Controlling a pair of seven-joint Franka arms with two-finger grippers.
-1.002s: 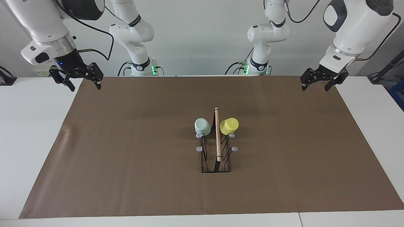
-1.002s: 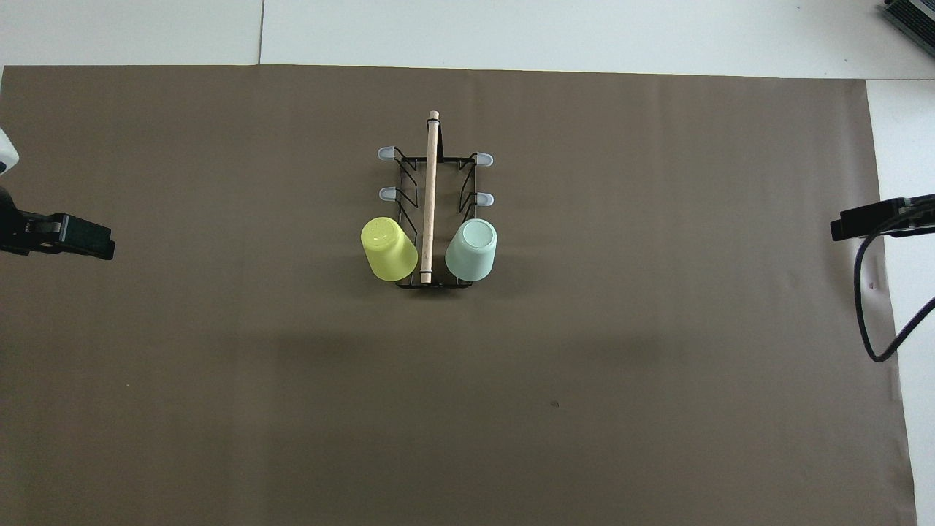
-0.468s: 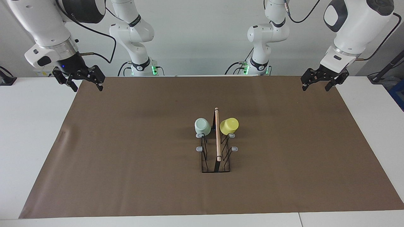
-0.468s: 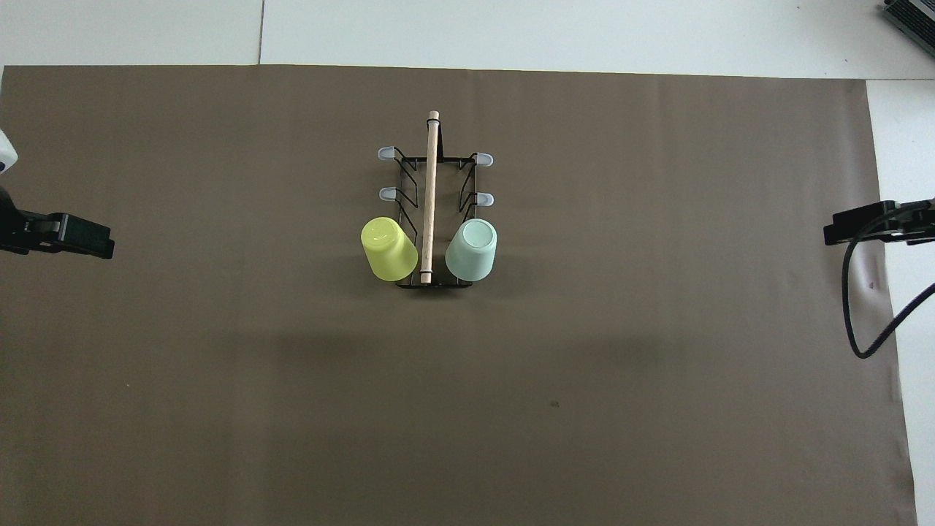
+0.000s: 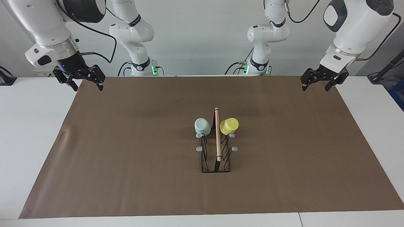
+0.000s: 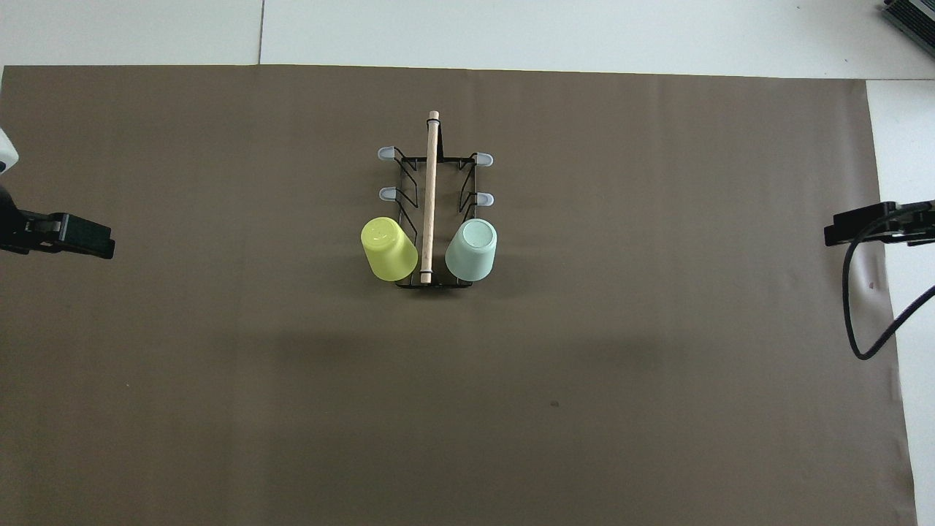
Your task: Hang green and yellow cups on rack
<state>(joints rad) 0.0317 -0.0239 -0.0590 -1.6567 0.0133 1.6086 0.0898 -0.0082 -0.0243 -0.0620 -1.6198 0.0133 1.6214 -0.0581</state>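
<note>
The black wire rack [image 5: 217,143] with its wooden rod handle stands in the middle of the brown mat; it also shows in the overhead view [image 6: 431,175]. The mint green cup [image 5: 202,126] [image 6: 472,250] and the yellow cup [image 5: 229,125] [image 6: 388,249] hang mouth-down on the two prongs nearest the robots, the green one toward the right arm's end and the yellow one toward the left arm's end. My right gripper [image 5: 87,85] is open and empty over the mat's corner. My left gripper [image 5: 315,85] is open and empty over the other near corner. Both are well away from the rack.
The brown mat [image 5: 126,151] covers most of the white table [image 5: 28,132]. Four grey-tipped prongs of the rack are bare [image 6: 386,193]. A black cable [image 6: 855,329] loops down from the right arm over the mat's edge.
The right gripper has barely shifted. The left gripper has barely shifted. Cups and rack have not moved.
</note>
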